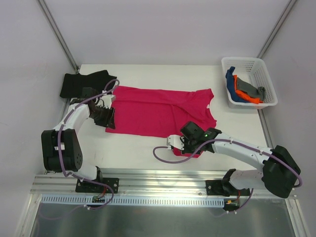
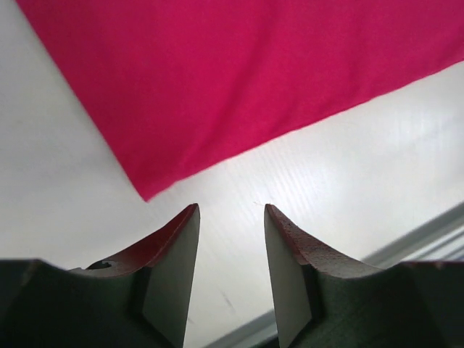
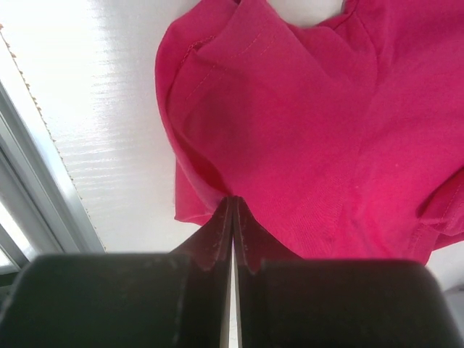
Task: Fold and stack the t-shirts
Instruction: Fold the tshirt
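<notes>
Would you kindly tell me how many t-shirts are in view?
5: pink shirt partly folded mid-table, black shirt at the far left corner, blue, orange and grey bunched in the basket; more may be hidden there.

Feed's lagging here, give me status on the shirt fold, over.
Left tool open, empty, over white table by corner of crimson-pink cloth t-shirt. Right tool shut at its near edge, grip unclear. Shirt partly folded. Nothing on it.
</notes>
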`<control>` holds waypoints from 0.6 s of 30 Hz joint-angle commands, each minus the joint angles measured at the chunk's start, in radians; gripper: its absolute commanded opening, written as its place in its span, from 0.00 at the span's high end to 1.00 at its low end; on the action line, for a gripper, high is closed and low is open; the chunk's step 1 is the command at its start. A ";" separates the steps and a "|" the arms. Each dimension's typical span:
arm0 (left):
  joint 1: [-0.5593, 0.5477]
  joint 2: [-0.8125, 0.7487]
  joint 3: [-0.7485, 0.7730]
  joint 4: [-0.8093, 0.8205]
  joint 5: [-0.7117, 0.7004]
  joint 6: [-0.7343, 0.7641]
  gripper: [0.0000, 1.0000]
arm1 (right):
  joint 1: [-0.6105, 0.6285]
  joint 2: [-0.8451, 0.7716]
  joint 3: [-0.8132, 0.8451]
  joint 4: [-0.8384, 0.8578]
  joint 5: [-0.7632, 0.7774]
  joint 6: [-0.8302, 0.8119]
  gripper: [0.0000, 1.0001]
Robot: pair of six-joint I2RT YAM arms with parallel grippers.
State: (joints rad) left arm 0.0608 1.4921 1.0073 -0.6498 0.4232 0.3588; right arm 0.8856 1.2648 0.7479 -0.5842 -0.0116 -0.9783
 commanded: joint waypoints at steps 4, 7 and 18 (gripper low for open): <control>0.048 0.028 0.016 -0.099 0.154 -0.159 0.60 | -0.007 -0.038 0.002 0.000 -0.005 -0.016 0.99; 0.085 0.045 0.017 -0.100 0.143 -0.155 0.60 | -0.008 -0.039 -0.001 0.001 -0.008 -0.014 0.99; 0.198 0.134 0.028 -0.079 0.089 -0.123 0.57 | -0.011 -0.031 -0.001 0.006 -0.011 -0.013 0.99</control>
State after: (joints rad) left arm 0.2447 1.5997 1.0080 -0.7174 0.5148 0.2234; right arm 0.8799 1.2503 0.7460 -0.5793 -0.0120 -0.9783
